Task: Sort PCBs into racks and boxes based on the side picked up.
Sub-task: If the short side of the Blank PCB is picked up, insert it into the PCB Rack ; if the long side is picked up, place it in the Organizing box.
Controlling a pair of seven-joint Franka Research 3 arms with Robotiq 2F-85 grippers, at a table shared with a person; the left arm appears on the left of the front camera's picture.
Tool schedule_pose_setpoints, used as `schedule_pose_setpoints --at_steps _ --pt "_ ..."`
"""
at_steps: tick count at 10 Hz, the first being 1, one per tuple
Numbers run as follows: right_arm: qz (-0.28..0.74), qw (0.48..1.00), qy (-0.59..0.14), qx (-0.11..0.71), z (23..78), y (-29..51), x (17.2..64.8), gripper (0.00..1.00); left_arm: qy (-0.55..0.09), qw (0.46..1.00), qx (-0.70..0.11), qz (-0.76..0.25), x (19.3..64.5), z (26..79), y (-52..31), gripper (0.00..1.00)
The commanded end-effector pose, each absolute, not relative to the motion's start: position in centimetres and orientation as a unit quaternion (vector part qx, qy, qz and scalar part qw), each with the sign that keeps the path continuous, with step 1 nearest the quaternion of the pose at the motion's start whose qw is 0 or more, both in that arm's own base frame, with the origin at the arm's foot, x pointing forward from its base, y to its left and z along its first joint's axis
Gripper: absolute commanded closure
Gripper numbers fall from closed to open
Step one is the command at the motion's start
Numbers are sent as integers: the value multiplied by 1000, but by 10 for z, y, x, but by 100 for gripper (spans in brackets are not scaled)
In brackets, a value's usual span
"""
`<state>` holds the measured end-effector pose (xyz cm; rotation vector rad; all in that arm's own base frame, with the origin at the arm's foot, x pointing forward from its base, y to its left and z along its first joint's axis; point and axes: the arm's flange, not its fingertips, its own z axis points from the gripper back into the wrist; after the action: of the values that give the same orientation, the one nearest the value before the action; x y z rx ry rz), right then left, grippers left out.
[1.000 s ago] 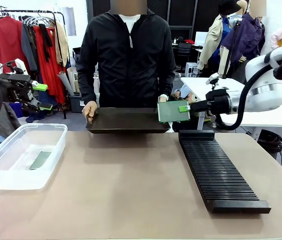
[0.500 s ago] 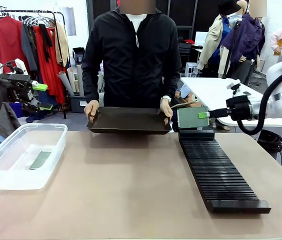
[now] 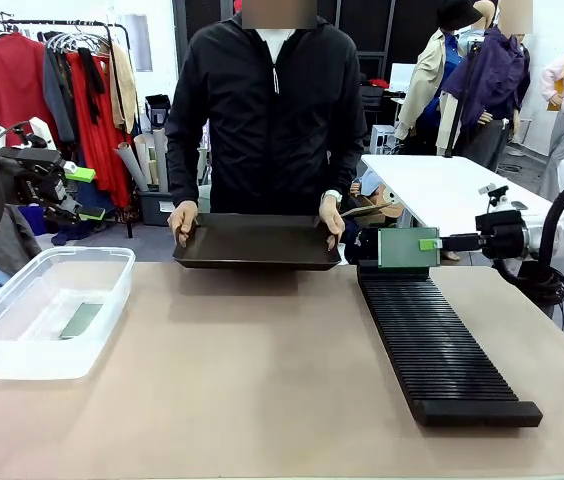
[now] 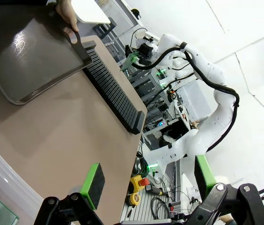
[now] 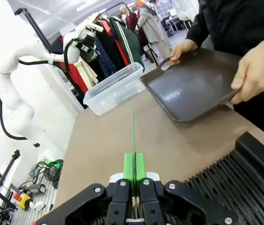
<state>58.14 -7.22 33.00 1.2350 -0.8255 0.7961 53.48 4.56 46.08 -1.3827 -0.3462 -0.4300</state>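
Front view: right gripper [image 3: 428,243] pinches a PCB [image 3: 406,247] upright over the rack's [image 3: 442,345] far end, possibly just clear of the slots. Left gripper [image 3: 86,193] hangs wide and empty past the table's [image 3: 262,400] left edge, beyond the box [image 3: 32,362], where another PCB [image 3: 81,320] lies.

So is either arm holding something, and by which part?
The right tool pinches a PCB by its edge, upright over the far end of the rack. The left tool is open and empty.
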Motion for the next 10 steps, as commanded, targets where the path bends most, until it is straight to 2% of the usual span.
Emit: schedule_pose_setpoints --at_steps 1,10 --pt "370 660 -372 538 321 -88 587 100 -162 734 -631 -195 534 463 46 0" --pt "401 653 -392 509 254 -107 591 100 -162 734 -631 -195 534 463 46 0"
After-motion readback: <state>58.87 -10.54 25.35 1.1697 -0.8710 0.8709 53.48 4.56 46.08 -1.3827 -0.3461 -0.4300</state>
